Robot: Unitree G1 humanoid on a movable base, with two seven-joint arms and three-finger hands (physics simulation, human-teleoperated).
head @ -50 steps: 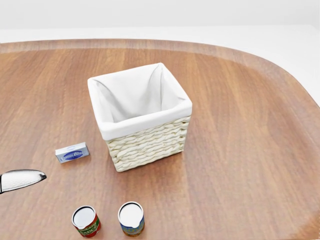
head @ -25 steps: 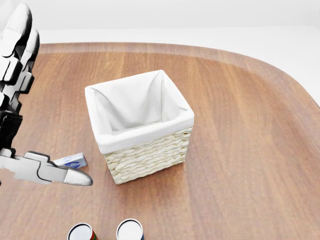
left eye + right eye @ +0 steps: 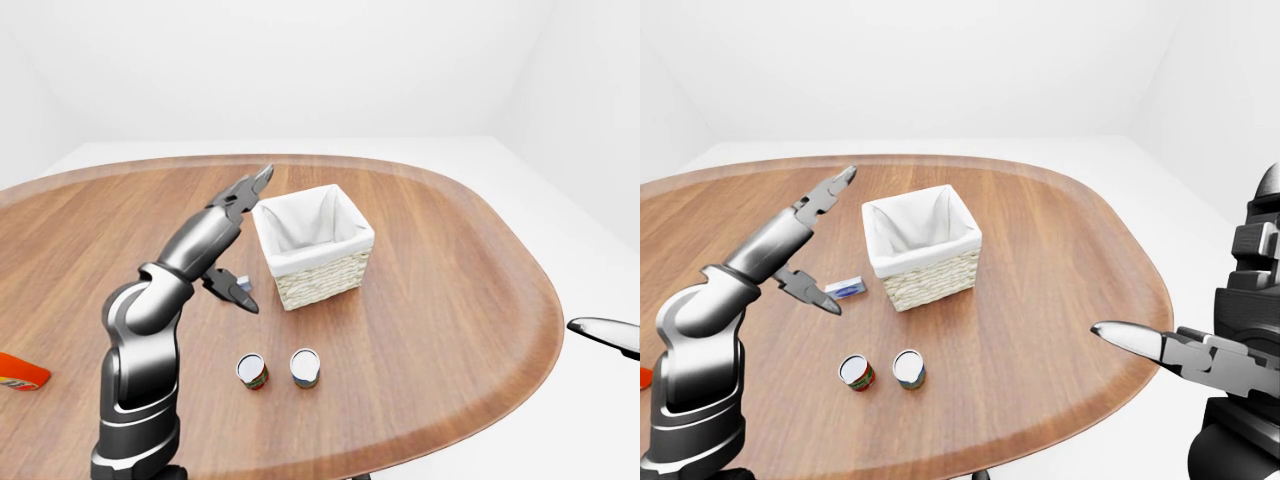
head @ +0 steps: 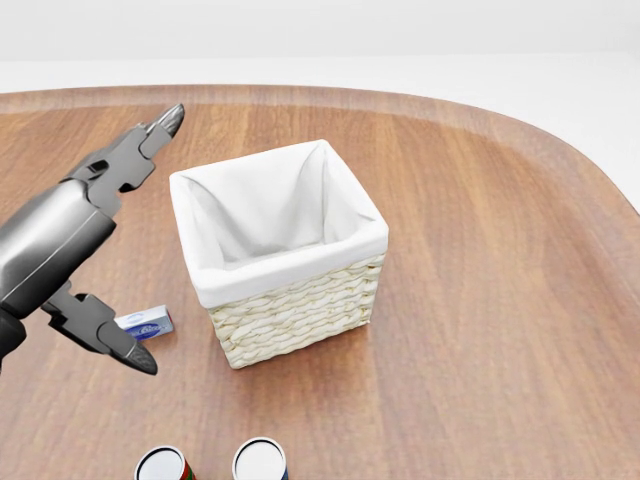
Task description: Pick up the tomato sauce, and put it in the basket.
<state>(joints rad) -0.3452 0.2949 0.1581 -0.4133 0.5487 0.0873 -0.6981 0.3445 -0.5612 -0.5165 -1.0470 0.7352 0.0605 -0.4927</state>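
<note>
- Left hand (image 4: 120,240) raised over the table (image 3: 450,290), fingers spread open, holding nothing — upper fingers point toward the basket's left rim, thumb hangs low near the small box.
- Right hand (image 3: 1170,352) off the table's right edge in the right-eye view, fingers extended open, empty.
- Basket (image 4: 280,250) — wicker, white cloth liner, upright near the table's middle, nothing visible inside.
- Tomato sauce (image 3: 856,373): small can with red and green label, upright, toward the table's near edge below and left of the basket in the eye views. Apart from both hands.
- Second can (image 3: 908,368) with blue label, upright, just beside the tomato sauce on its right, not touching.
- Small box (image 4: 145,323), blue and white, lies flat just left of the basket's base; left thumb partly overlaps it in the head view.
- Orange object (image 3: 20,371) at the table's left edge in the left-eye view, cut off by the frame — can't tell what it is.
</note>
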